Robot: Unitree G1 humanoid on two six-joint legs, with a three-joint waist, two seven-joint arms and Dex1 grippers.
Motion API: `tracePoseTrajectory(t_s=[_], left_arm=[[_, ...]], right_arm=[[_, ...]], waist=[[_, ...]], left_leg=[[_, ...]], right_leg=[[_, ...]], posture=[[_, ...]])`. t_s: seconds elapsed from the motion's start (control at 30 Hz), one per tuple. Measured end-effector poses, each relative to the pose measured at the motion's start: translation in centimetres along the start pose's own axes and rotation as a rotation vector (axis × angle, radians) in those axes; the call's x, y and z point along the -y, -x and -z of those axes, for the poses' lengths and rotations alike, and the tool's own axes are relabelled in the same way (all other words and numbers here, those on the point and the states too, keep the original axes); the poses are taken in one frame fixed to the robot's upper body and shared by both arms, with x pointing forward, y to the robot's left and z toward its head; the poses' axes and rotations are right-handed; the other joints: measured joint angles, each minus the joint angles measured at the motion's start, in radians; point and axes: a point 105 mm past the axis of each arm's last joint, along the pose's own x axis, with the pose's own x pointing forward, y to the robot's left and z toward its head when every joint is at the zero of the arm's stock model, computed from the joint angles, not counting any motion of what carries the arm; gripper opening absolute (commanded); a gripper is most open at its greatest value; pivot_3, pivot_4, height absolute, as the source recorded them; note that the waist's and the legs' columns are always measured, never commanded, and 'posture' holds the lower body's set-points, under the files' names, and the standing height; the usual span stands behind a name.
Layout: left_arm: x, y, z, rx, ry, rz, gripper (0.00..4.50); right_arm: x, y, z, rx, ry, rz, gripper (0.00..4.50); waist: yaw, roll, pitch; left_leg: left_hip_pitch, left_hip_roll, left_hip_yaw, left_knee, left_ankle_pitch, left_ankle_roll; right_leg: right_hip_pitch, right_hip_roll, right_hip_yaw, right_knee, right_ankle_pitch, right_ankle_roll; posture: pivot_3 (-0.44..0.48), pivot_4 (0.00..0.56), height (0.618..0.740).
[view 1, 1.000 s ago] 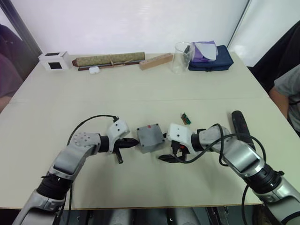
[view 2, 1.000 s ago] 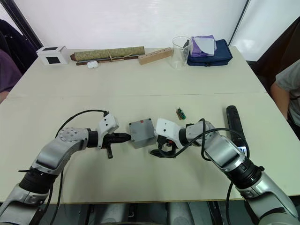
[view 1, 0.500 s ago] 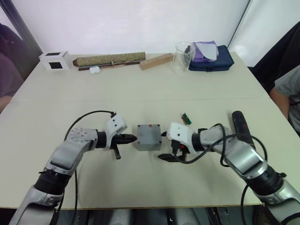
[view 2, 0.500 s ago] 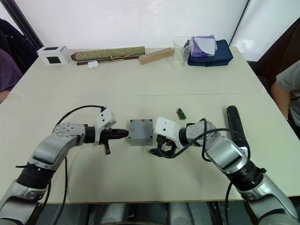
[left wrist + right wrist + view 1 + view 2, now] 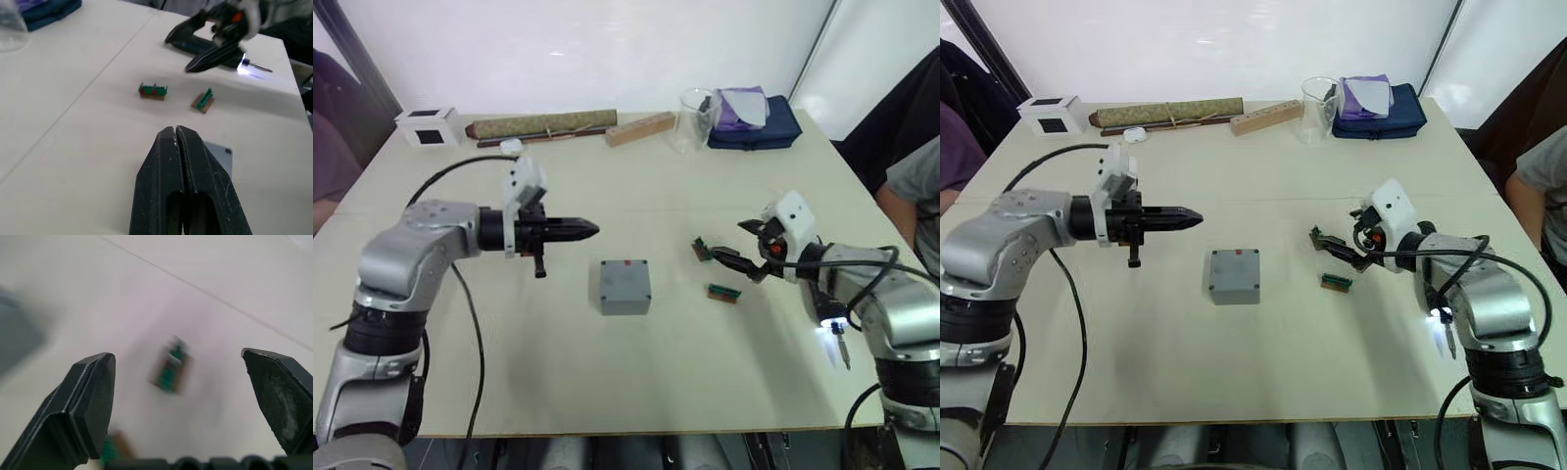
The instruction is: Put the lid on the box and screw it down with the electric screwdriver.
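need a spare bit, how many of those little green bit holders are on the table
2. One green bit holder lies right under the right gripper; the other lies nearer the robot, between the grey box and the lit electric screwdriver. More may be hidden.

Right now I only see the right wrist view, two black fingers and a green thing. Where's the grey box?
Observer: The box sits on the table, to the robot's left of the green bit holders.
Operator: What's the other arm doing?
Observer: The left gripper is shut and empty, to the left of the box.
Operator: And the screwdriver?
Observer: The electric screwdriver shows its lit bit end beside the right arm.
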Motion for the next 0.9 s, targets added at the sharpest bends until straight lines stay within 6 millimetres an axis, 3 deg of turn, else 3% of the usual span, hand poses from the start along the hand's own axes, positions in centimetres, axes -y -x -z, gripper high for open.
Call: tracePoseTrajectory(t_s=[0.13,0.27,0.63,0.87,0.9], left_arm=[[0.5,-1.2,1.0,-0.037,-0.010,0.036,0.00],[0.2,-1.2,1.1,-0.043,-0.020,0.021,0.00],[0.2,-1.3,1.5,-0.040,-0.015,0.011,0.00],[0.4,-1.5,2.5,-0.059,-0.007,0.010,0.00],[0.4,-1.5,2.5,-0.060,-0.007,0.010,0.00]], right_arm=[[-0.4,-1.5,1.6,-0.031,0.003,0.000,3.13],[-0.1,-2.0,1.4,-0.004,-0.002,0.012,1.78],[-1.2,-3.2,1.0,0.019,0.000,-0.018,1.78],[-0.9,-3.6,0.9,0.023,0.011,-0.005,1.78],[-0.9,-3.7,1.0,0.021,0.007,-0.006,1.51]], waist=[[0.000,0.000,0.000],[0.005,0.000,0.000],[0.005,0.000,0.000],[0.006,0.000,0.000],[0.006,0.000,0.000]], left_leg=[[0.000,0.001,0.000,-0.001,0.000,0.000],[0.000,0.000,0.000,0.000,0.000,0.000],[0.000,0.000,0.000,0.000,0.000,0.000],[0.000,0.000,0.000,0.000,0.000,0.000],[0.000,0.000,0.000,0.000,0.000,0.000]], right_leg=[[0.000,0.001,0.000,0.000,0.000,0.000],[0.000,0.001,0.000,0.000,0.000,0.000],[0.000,0.001,0.000,0.000,0.000,0.000],[0.000,0.001,0.000,0.000,0.000,0.000],[0.000,0.001,0.000,0.000,0.000,0.000]], posture=[[0.000,0.150,0.740],[0.000,0.150,0.740],[0.000,0.150,0.740],[0.000,0.150,0.740],[0.000,0.150,0.740]])
